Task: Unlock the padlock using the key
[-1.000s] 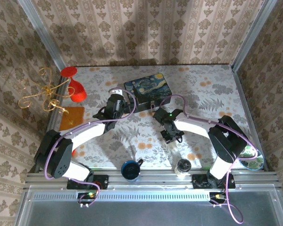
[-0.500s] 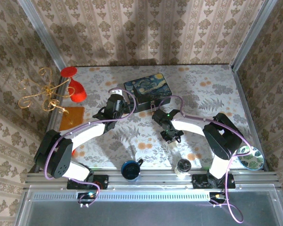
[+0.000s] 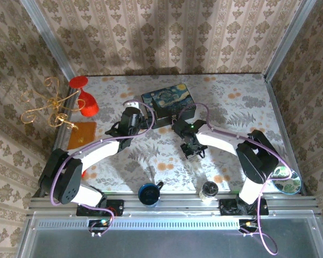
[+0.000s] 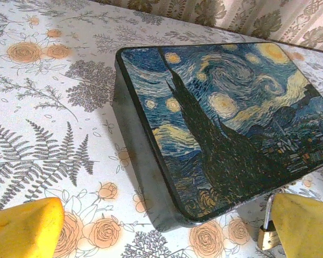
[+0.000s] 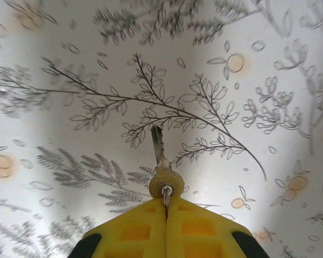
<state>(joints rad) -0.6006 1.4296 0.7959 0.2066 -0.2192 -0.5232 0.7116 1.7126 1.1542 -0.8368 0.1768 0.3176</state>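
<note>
Standing wide apart, the left jaws hold nothing and flank the near corner of the box (image 4: 226, 118), which lies flat on the bench (image 4: 54, 97). The padlock (image 4: 267, 235) sits at the box's front edge, just beside the right-hand finger (image 4: 307, 226). Further right, the right jaws are clamped on the key (image 5: 160, 161) by its head, blade pointing outward over the bench.

You have a painted box (image 3: 168, 100) at the back of the floral worktop (image 3: 237, 102). Far left are a red goblet (image 3: 85, 98), a gold wire ornament (image 3: 46, 107) and an orange tile (image 3: 82, 134). At the near edge stand a blue cup (image 3: 149, 194) and a jar (image 3: 209, 190).
</note>
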